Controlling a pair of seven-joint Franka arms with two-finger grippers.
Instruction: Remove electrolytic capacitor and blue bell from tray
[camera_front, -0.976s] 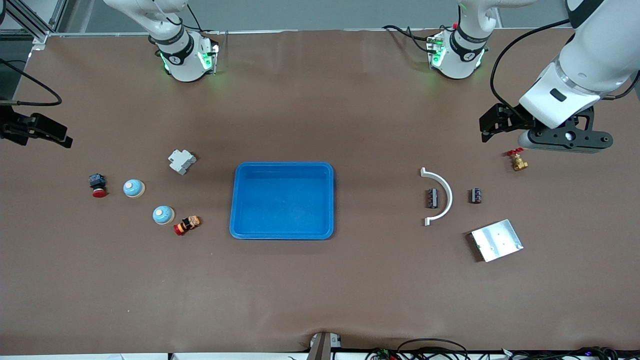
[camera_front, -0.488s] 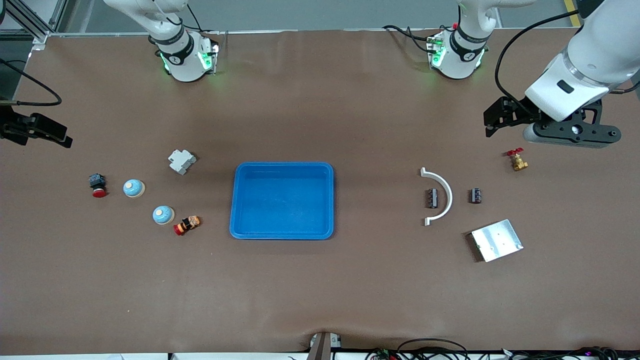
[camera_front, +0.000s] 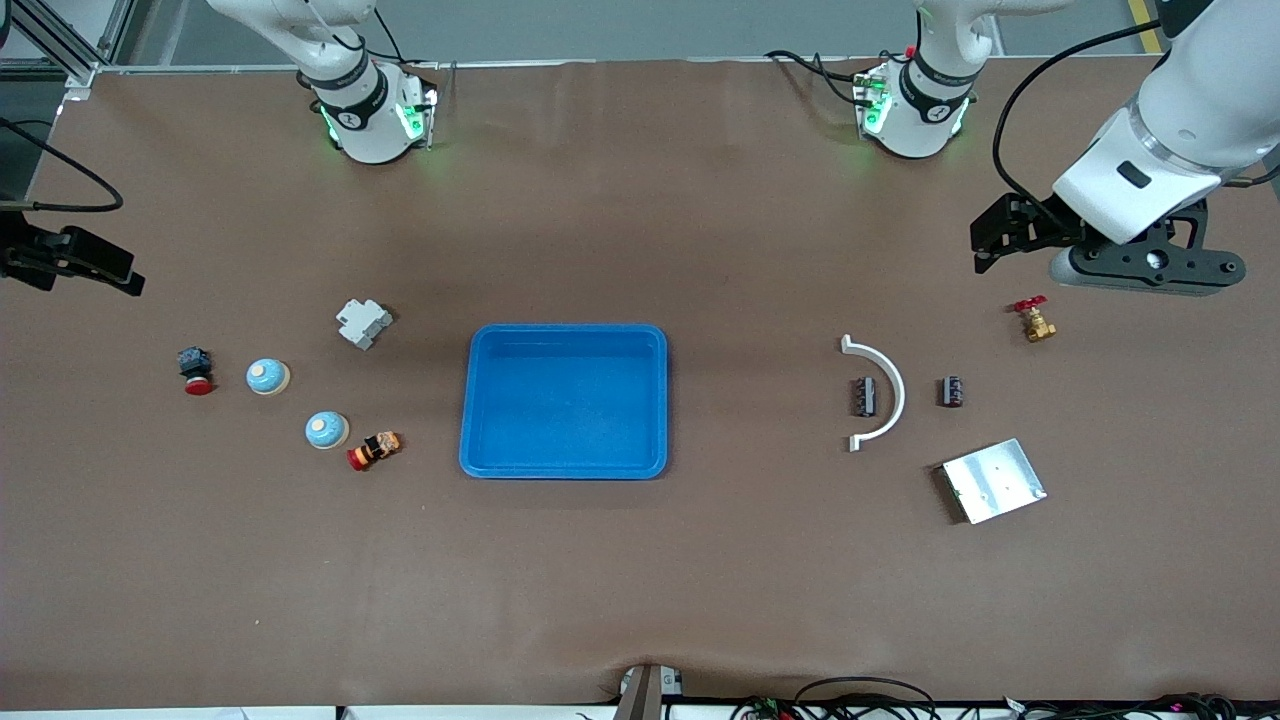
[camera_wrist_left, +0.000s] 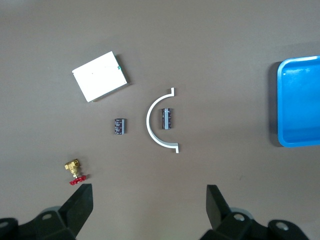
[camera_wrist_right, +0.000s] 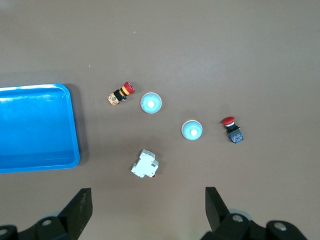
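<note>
Two black capacitors lie toward the left arm's end of the table, one (camera_front: 863, 396) inside a white arc bracket (camera_front: 898, 392), one (camera_front: 952, 391) beside it; both show in the left wrist view (camera_wrist_left: 167, 119) (camera_wrist_left: 119, 126). Two pale blue bells (camera_front: 268, 376) (camera_front: 326, 430) sit toward the right arm's end and show in the right wrist view (camera_wrist_right: 192, 130) (camera_wrist_right: 151, 103). A blue tray (camera_front: 565, 400) stands empty between them. My left gripper (camera_wrist_left: 147, 195) is open and empty, high over the table by a brass valve (camera_front: 1035, 321). My right gripper (camera_wrist_right: 147, 197) is open and empty, high near the bells.
A metal plate (camera_front: 993, 480) lies nearer the front camera than the capacitors. Two red push buttons (camera_front: 195, 370) (camera_front: 373, 450) and a white breaker (camera_front: 363, 323) lie around the bells. A black part of the right hand (camera_front: 70, 262) shows at the front view's edge.
My left gripper has drifted a little toward the left arm's end of the table, away from the valve. The right arm and all objects have not moved.
</note>
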